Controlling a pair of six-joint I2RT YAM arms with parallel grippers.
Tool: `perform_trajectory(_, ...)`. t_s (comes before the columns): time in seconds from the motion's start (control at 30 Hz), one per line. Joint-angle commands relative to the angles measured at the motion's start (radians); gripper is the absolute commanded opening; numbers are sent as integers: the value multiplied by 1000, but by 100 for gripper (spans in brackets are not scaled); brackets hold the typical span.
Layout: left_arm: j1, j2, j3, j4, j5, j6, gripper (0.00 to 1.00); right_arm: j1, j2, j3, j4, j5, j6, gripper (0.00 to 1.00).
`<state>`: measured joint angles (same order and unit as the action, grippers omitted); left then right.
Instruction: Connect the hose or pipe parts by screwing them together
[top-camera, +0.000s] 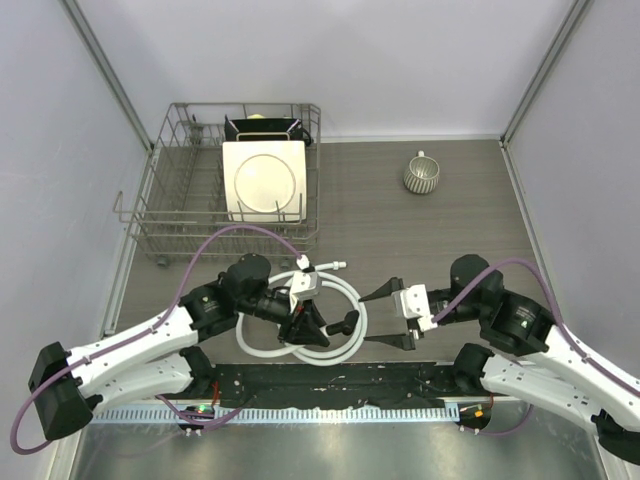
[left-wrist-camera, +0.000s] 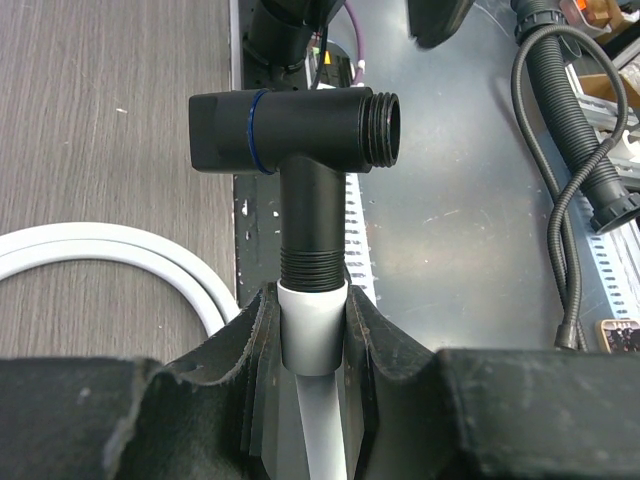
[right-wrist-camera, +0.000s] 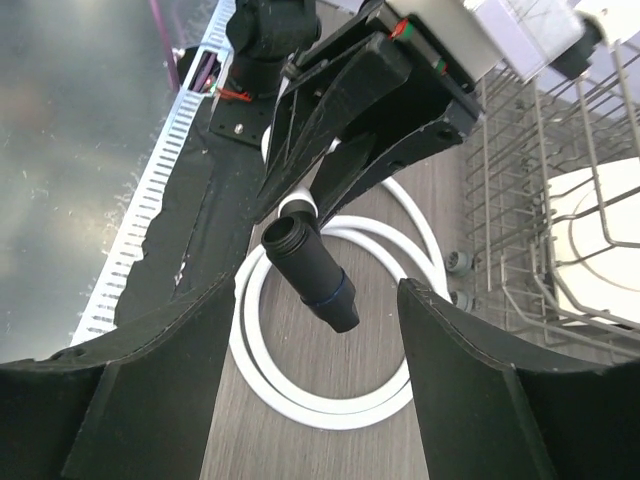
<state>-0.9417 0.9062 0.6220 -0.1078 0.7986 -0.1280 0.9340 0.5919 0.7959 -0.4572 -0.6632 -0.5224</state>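
Woodgrain table (top-camera: 450, 230); threaded matte-black T-fitting (left-wrist-camera: 300, 130), white hose (left-wrist-camera: 100, 250).

Overhead view: a white hose (top-camera: 260, 352) lies coiled on the table (top-camera: 430, 250) between the two arms. The left gripper (top-camera: 318, 328), fingers drawn together, reaches over the coil with a black fitting (top-camera: 345, 321) projecting from its tips toward the right gripper (top-camera: 372, 320), whose jaws stand wide apart just beside the fitting without touching it. Behind, a wire rack (top-camera: 165, 200) at the left holds a white plate (top-camera: 265, 180), and a ribbed cup (top-camera: 421, 175) stands well apart at the right.
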Motion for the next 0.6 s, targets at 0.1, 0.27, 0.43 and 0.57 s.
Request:
perform_trajectory(0.1,17,-1,58,94,57,-5,0,2,35,-37,86,-58,-27,70)
perform_trajectory(0.27,24,8,59,99,62,-10,0,2,56,-79,127,-70,11,68)
perform_trajectory(0.43,30,14,58,105,57,-15,0,2,59,-115,247,-67,67,69)
perform_trajectory(0.57,37,22,58,103,53,-16,0,2,101,-119,285,-41,126,69)
